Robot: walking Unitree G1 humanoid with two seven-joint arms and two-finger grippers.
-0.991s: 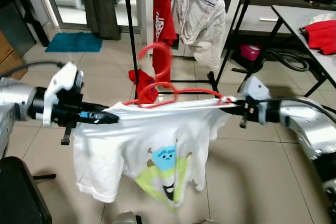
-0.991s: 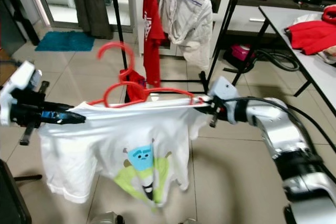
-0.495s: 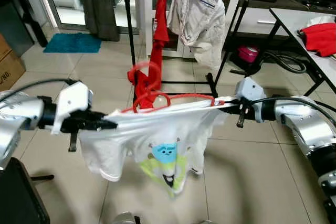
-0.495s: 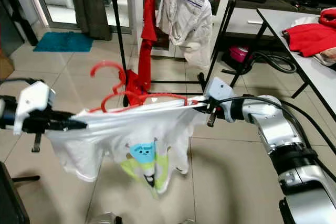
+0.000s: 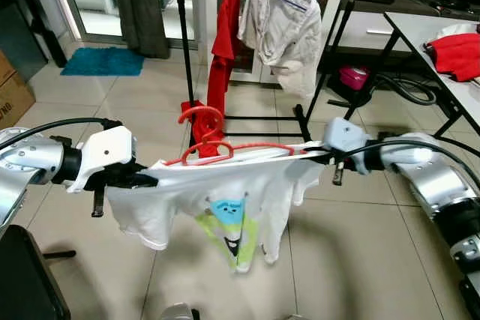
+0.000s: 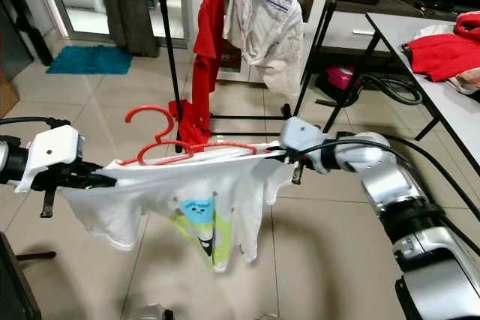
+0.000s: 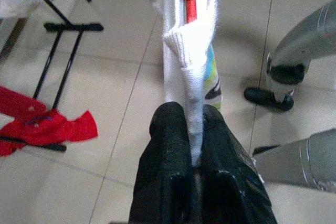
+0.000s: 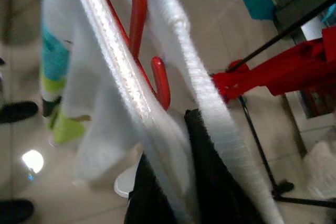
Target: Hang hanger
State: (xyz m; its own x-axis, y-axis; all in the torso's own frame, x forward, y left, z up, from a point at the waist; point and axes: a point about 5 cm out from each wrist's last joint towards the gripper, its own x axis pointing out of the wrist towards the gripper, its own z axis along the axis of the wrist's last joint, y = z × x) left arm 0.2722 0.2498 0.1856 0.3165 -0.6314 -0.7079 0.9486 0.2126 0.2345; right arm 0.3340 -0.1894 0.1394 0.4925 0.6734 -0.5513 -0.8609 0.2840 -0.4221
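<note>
Left gripper (image 7: 193, 148): fingers pinched on one shoulder edge of the white T-shirt (image 5: 225, 204).
Right gripper (image 5: 306, 153): clamped on the opposite shoulder, stretching the fabric level.
Red hanger (image 5: 206, 140): inside the shirt, hook up, above the tiled floor (image 5: 360, 252).
Clothes rack (image 5: 319, 73): behind, holding garments.

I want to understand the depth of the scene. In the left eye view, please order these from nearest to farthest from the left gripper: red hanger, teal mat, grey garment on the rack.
From the left gripper:
1. Red hanger, just beside it, inside the white T-shirt.
2. Grey garment, high on the rack, right of centre.
3. Teal mat, on the floor, far left.
</note>
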